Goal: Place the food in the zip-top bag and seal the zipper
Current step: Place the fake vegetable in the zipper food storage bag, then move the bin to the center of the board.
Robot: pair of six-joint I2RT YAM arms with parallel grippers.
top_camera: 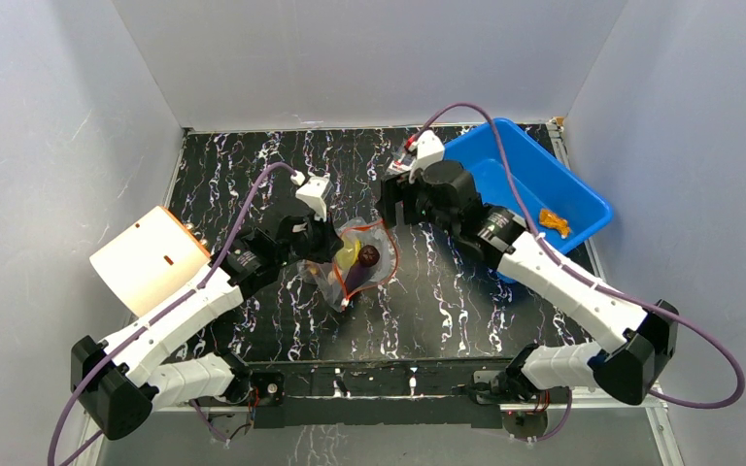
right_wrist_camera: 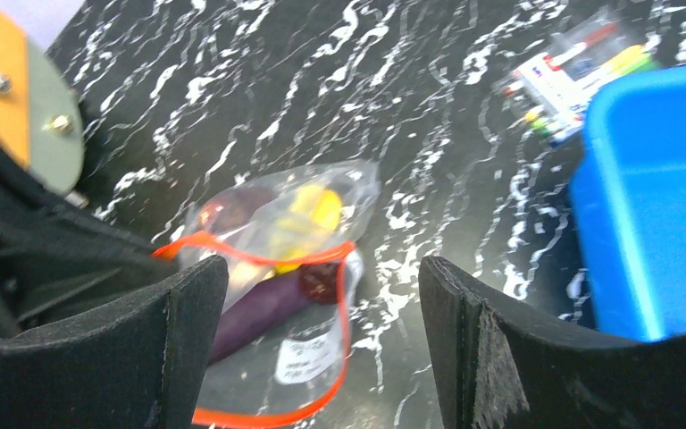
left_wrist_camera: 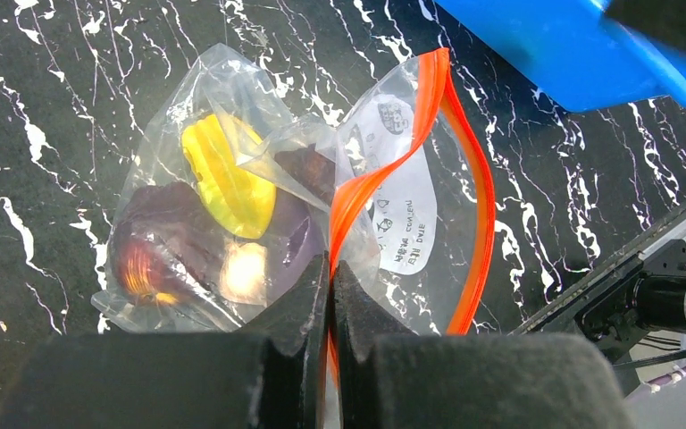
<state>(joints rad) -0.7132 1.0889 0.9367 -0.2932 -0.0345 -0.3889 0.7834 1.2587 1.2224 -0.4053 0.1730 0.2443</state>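
Note:
The clear zip-top bag (top_camera: pixel 361 260) lies mid-table with its mouth gaping open. Inside it are a yellow piece (left_wrist_camera: pixel 228 174), a dark purple eggplant (right_wrist_camera: pixel 259 308), a small purple ball (right_wrist_camera: pixel 322 281) and a beige piece (left_wrist_camera: pixel 244 273). My left gripper (left_wrist_camera: pixel 330 268) is shut on the red-orange zipper (left_wrist_camera: pixel 357 192) at the near edge of the mouth; it also shows in the top view (top_camera: pixel 330 245). My right gripper (right_wrist_camera: pixel 322 340) is open and empty, hovering above the bag's far side, apart from it (top_camera: pixel 391 199). An orange piece (top_camera: pixel 554 221) lies in the blue bin.
A blue bin (top_camera: pixel 534 175) stands at the back right, close behind the right arm. A small clear packet of colourful sticks (right_wrist_camera: pixel 581 71) lies beside the bin. A flat, pale orange board (top_camera: pixel 146 257) sits at the left, next to my left arm.

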